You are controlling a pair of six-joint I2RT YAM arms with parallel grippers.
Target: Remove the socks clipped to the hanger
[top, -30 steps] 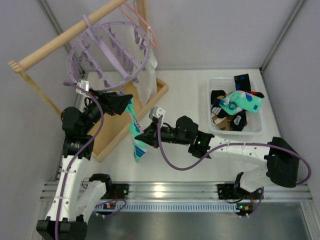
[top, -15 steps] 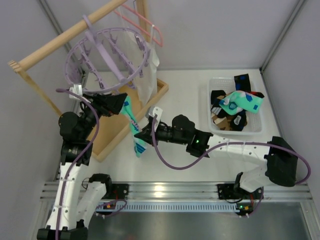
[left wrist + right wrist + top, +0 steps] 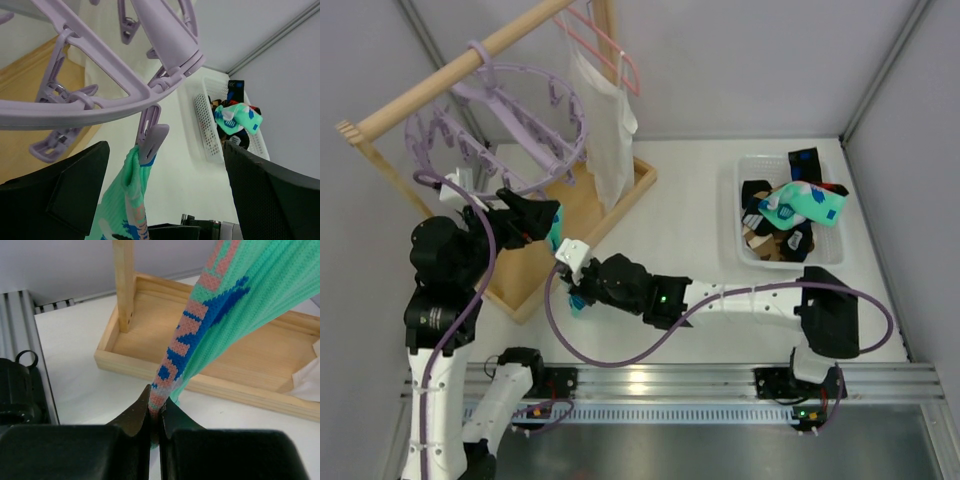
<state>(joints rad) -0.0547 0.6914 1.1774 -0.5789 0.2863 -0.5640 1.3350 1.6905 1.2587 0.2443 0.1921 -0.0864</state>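
Note:
The lavender hanger (image 3: 495, 120) hangs by its hook from the wooden rail, its ring (image 3: 100, 107) filling the top of the left wrist view. One clip (image 3: 150, 137) still pinches the cuff of a mint-green sock (image 3: 125, 200) with blue and salmon pattern. My left gripper (image 3: 165, 150) is open, one finger on each side of that clip and sock, touching neither. My right gripper (image 3: 156, 407) is shut on the sock's lower end (image 3: 235, 295), which runs taut up from the jaws. From above, the sock (image 3: 557, 235) shows between the left gripper (image 3: 542, 218) and the right gripper (image 3: 580, 295).
A white basket (image 3: 750, 170) at the right holds several socks, mint-green, black and patterned. A white cloth (image 3: 605, 130) and a pink wire hanger (image 3: 610, 40) hang from the rail (image 3: 430, 85). The rack's wooden tray base (image 3: 150, 365) lies just behind the sock.
The left gripper has opened wide. Both arms and the hanger have shifted left, and the right gripper has pulled the sock's lower end left and down.

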